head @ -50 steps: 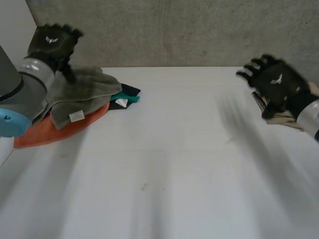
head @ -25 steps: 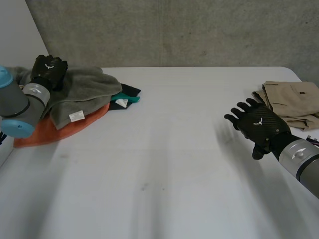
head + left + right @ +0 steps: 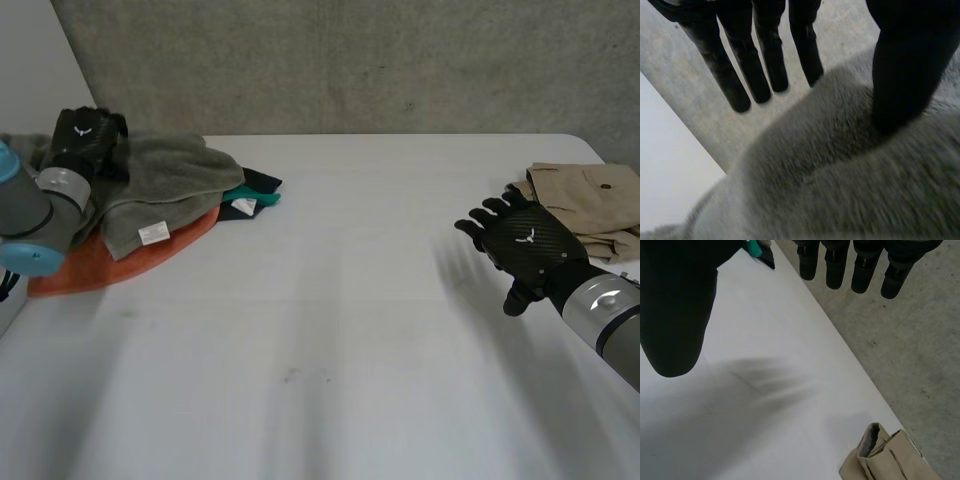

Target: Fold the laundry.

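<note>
— What takes up the most room?
— The white table (image 3: 330, 300), with a grey concrete wall (image 3: 350, 60) behind its far edge.

— And where is the laundry?
— It is in two lots. At the table's far left corner lies a heap, and on top of it is a rumpled grey towel (image 3: 165, 175). Under the towel an orange cloth (image 3: 90, 265) sticks out toward the near side. At the far right corner, well apart from the heap, lies a beige garment (image 3: 590, 205), loosely folded.

— What about the hands?
— The left hand (image 3: 85, 140) sits at the far left end of the towel. In its wrist view the fingers (image 3: 765, 60) are straight and spread, reaching past the cloth, while the thumb tip rests on a fold of the towel. Nothing is pinched, so the hand is wide.
— The right hand (image 3: 525, 250) hangs over bare table just beside the beige garment, apart from it. Its fingers (image 3: 835, 265) are straight and fanned, far from the thumb, and it holds nothing.

— Any smaller things?
— A black cloth (image 3: 262, 181) and a teal cloth (image 3: 255, 195) poke out at the heap's right side. A small white label (image 3: 153, 233) lies on the towel's near edge.
</note>
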Action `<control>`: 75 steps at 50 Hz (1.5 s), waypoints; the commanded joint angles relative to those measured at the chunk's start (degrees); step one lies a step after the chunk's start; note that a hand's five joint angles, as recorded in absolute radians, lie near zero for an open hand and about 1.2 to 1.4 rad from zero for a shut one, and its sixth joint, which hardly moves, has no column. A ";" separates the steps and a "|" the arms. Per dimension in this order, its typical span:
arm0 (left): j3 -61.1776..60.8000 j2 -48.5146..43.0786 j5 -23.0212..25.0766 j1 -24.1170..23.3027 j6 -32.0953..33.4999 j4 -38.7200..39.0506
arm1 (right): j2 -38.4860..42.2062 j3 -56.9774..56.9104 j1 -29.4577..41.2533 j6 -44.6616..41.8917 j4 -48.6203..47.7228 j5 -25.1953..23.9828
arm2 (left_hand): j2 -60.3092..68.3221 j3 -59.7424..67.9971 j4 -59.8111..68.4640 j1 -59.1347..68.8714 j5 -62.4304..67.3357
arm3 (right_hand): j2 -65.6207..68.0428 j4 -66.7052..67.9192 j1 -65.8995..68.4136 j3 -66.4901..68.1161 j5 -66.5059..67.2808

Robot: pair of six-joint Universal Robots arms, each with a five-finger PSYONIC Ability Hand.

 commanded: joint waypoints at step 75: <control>-50.91 27.82 -21.71 -45.52 -2.31 -3.87 | -0.79 -0.63 2.70 3.62 15.32 6.71 | 4.15 4.90 4.87 3.13 4.92 | 8.27 8.36 7.29 8.23 7.81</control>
